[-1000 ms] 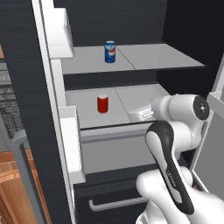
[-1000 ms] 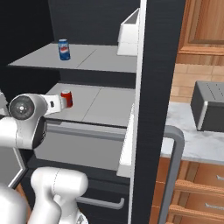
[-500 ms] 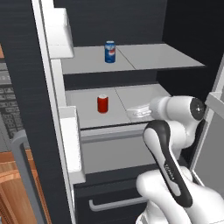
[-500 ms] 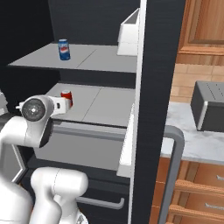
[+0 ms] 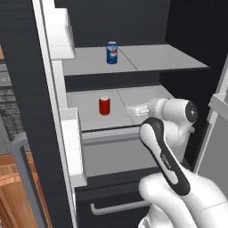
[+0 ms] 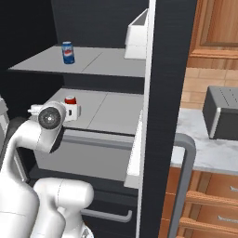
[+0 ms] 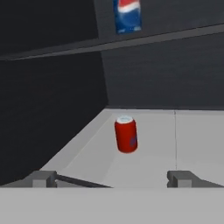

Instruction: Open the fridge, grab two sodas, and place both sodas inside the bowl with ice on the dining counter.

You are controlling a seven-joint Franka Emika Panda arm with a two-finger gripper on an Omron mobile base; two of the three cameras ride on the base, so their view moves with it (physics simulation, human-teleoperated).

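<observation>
The fridge (image 5: pixel 26 89) stands open with its grey shelves showing. One soda, a red can (image 5: pixel 104 106) (image 7: pixel 126 134), stands upright on the lower shelf (image 5: pixel 138 95). The other soda, a blue can (image 5: pixel 112 52) (image 6: pixel 68 52) (image 7: pixel 127 16), stands on the upper shelf. My gripper (image 5: pixel 131 110) (image 7: pixel 113 178) is open at the front of the lower shelf, pointing at the red can from a short way off, with nothing between its fingers. From the right base view my hand partly covers the red can (image 6: pixel 70 100). The bowl with ice and the dining counter are out of view.
A white door bin (image 5: pixel 60 31) hangs on the open left door. The right door's edge (image 6: pixel 162 116) stands close beside the arm. A lower drawer with a bar handle (image 5: pixel 116 207) sits under the shelves. A grey toaster (image 6: pixel 223 114) rests on the side countertop.
My hand has advanced over the lower shelf toward the red can, and the elbow has swung in after it. Both cans stand where they were.
</observation>
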